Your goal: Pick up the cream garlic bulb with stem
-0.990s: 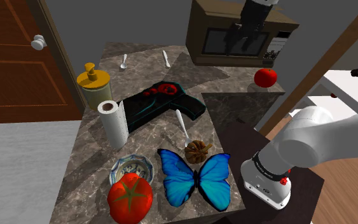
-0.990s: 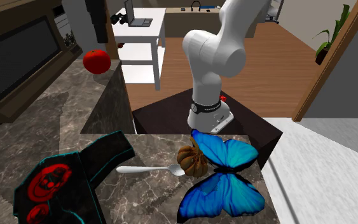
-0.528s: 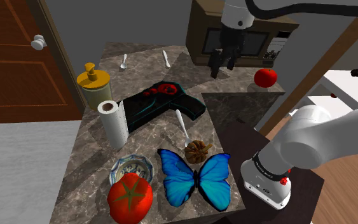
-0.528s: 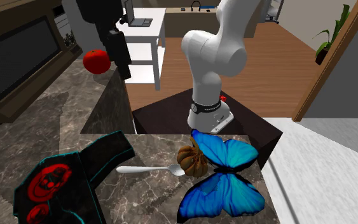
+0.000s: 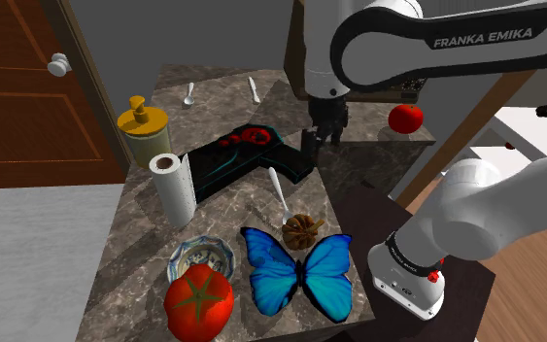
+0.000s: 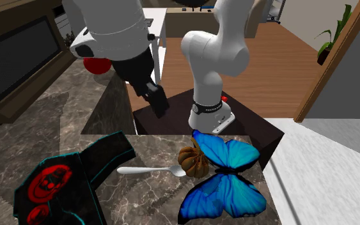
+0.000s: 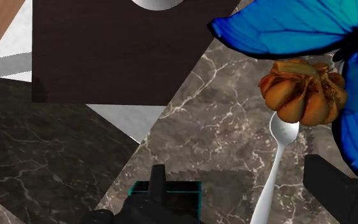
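One brown garlic bulb [image 5: 302, 231] sits low-centre in the shoulder view on the counter [image 5: 224, 209], between a spoon [image 5: 278, 191] and a butterfly [image 5: 300, 272]. Upper centre, the gripper [image 5: 322, 141] hangs spread and empty, well apart from it.

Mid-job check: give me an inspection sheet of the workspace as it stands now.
Surface: marble counter, crowded.
Job's things: garlic bulb, drawn orange-brown, unheld, between blue butterfly and spoon.
Clutter: paper towel roll, tomato, bowl, yellow jar, black-and-teal object.
Grippers: gripper open, above the counter, apart from the bulb.
Cables: nothing seen.
Surroundings: brown door, dark stand.
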